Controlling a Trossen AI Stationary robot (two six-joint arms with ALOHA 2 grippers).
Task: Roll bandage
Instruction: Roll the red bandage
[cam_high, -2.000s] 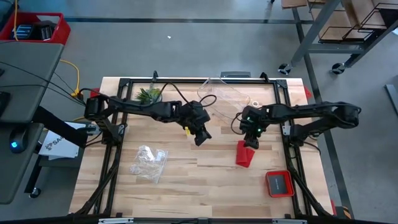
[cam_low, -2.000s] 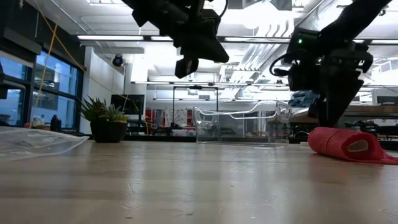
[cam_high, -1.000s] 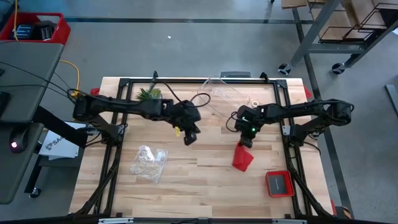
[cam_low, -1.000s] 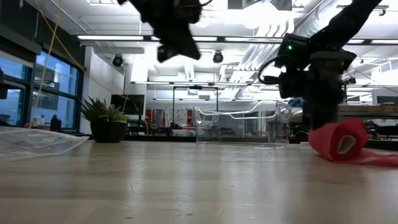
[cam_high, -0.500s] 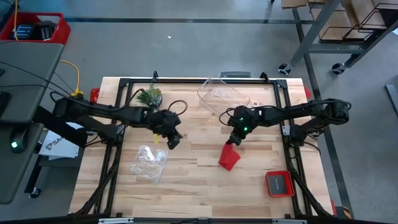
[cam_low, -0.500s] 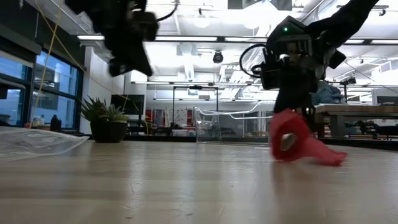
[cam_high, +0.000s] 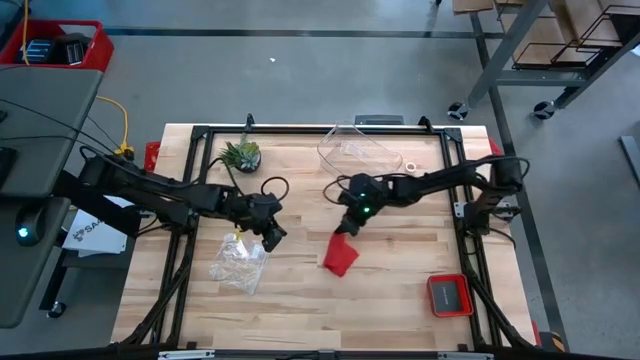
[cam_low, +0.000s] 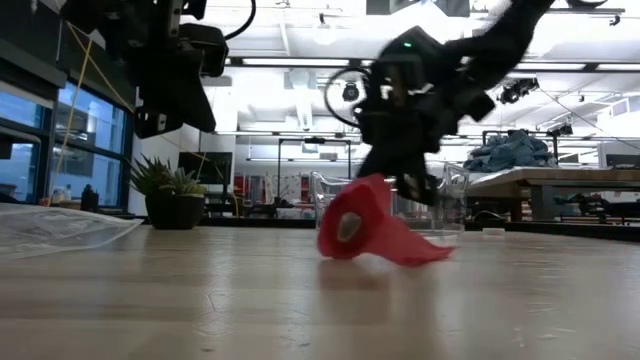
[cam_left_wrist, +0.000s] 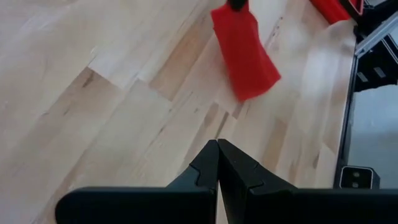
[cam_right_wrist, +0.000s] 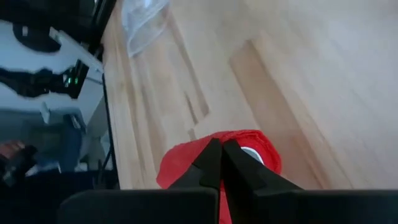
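Motion blur smears the right gripper (cam_low: 415, 185) at upper centre of the low view, and its dark fingers (cam_right_wrist: 214, 163) cover the middle of the red bandage (cam_right_wrist: 186, 165) at bottom centre of the right wrist view.

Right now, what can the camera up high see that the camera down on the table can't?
Only the high view shows the small red tray and the red bin on the floor. Only the low view shows the hollow in the bandage roll's end and the room behind. Both show the bandage, plant, clear box, plastic bag, left hand and right hand.
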